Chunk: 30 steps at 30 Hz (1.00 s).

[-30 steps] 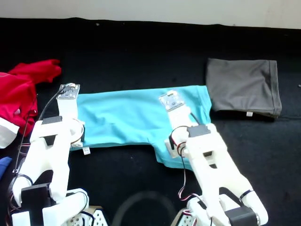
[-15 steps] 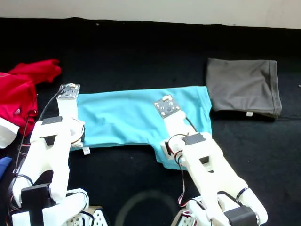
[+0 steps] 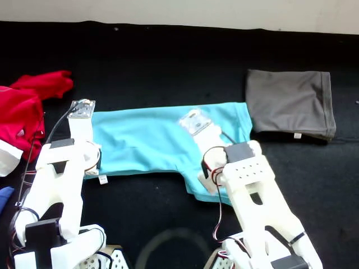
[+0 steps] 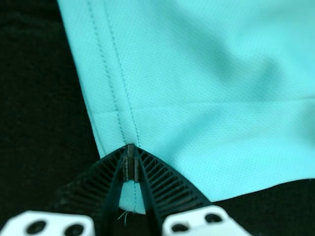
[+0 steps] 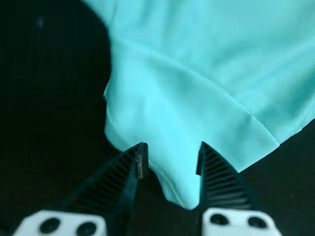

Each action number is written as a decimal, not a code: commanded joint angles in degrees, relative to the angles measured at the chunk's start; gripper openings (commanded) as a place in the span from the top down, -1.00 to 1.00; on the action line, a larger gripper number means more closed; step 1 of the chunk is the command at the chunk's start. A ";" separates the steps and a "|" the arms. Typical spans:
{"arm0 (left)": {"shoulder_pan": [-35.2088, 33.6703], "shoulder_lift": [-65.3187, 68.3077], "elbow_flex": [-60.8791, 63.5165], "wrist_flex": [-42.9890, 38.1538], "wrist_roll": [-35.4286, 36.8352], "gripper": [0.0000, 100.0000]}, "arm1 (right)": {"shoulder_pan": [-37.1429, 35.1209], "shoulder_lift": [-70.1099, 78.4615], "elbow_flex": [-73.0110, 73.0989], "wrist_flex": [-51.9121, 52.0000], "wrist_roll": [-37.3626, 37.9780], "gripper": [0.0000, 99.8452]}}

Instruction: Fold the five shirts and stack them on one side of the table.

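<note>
A teal shirt (image 3: pixel 151 140) lies spread flat in the middle of the black table (image 3: pixel 168 61). My left arm (image 3: pixel 61 168) stands over its left edge. In the left wrist view my left gripper (image 4: pixel 131 158) is shut on the hemmed corner of the teal shirt (image 4: pixel 197 98). My right arm (image 3: pixel 247 185) stands over the shirt's lower sleeve. In the right wrist view my right gripper (image 5: pixel 171 158) is open, and a point of the teal shirt (image 5: pixel 197 73) lies between its two fingers. A grey shirt (image 3: pixel 289 103) lies folded at the back right.
A crumpled red shirt (image 3: pixel 25 106) lies at the left, with a white cloth (image 3: pixel 7 158) and a blue cloth (image 3: pixel 4 196) by the left edge. Bare black table stretches along the back and in front of the grey shirt.
The right arm's wrist swung left over the teal shirt, dipping towards the front and back again. The left arm and the shirts have not moved.
</note>
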 commanded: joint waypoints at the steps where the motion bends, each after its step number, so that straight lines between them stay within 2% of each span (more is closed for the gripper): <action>1: -0.48 0.31 0.13 -0.44 0.09 0.98 | -1.01 -0.66 -1.45 6.90 10.20 0.56; 4: -0.48 0.31 0.13 -0.44 0.09 0.98 | -3.82 -0.04 1.36 5.85 11.43 0.51; 7: -0.48 0.31 0.13 -0.44 0.09 0.98 | -5.76 1.01 5.32 -0.13 11.34 0.49; 11: -0.48 0.31 0.13 -0.44 0.09 0.98 | -5.93 4.88 10.68 -9.27 11.43 0.49; 19: -0.48 0.31 0.13 -0.44 0.09 0.98 | -4.35 17.10 11.38 -20.09 11.52 0.50; 21: -0.48 0.31 0.13 -0.44 0.09 0.98 | -2.51 19.38 10.59 -23.08 11.52 0.60; 26: -0.48 0.31 0.13 -0.44 0.09 0.98 | 2.07 21.76 6.37 -23.87 11.60 0.99; 30: -0.48 0.31 0.13 -0.44 0.09 0.98 | 3.82 21.76 3.47 -23.78 11.60 0.99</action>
